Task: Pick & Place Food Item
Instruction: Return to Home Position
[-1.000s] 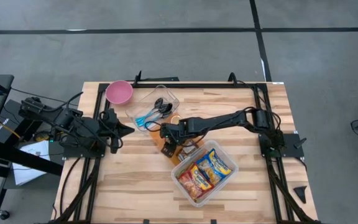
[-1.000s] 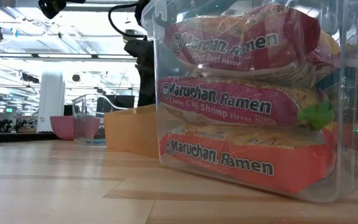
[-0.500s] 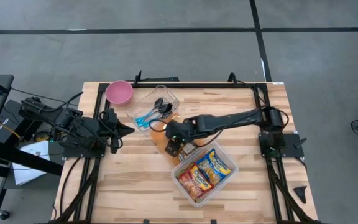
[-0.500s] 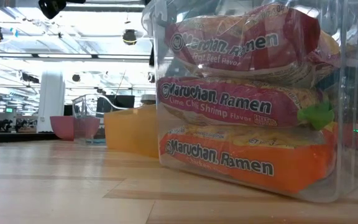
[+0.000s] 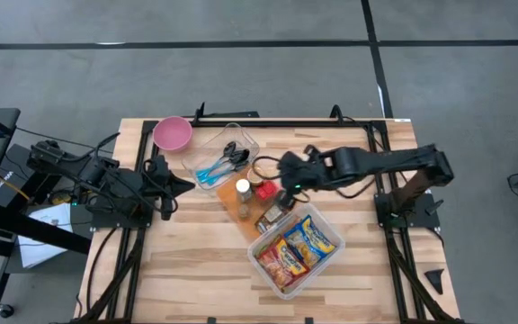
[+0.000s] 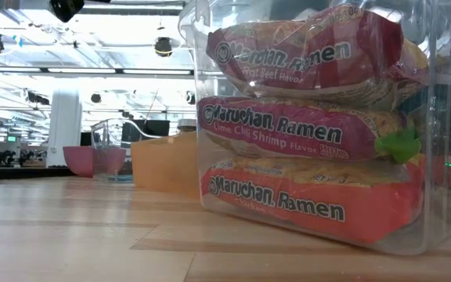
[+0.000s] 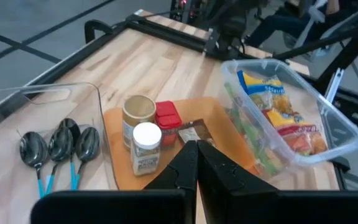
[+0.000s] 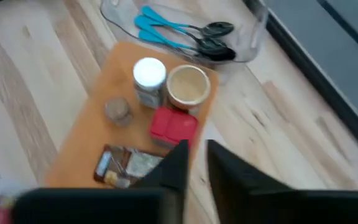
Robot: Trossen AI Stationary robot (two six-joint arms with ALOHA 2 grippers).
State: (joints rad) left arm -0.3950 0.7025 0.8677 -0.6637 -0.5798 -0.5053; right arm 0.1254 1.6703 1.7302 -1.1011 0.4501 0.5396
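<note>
Overhead, right hand (image 5: 286,183) hovers near the orange bin (image 5: 241,214).

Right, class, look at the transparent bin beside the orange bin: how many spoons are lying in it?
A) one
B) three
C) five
B: three spoons with dark bowls and blue handles lie side by side in the transparent bin, next to the orange bin.
</note>
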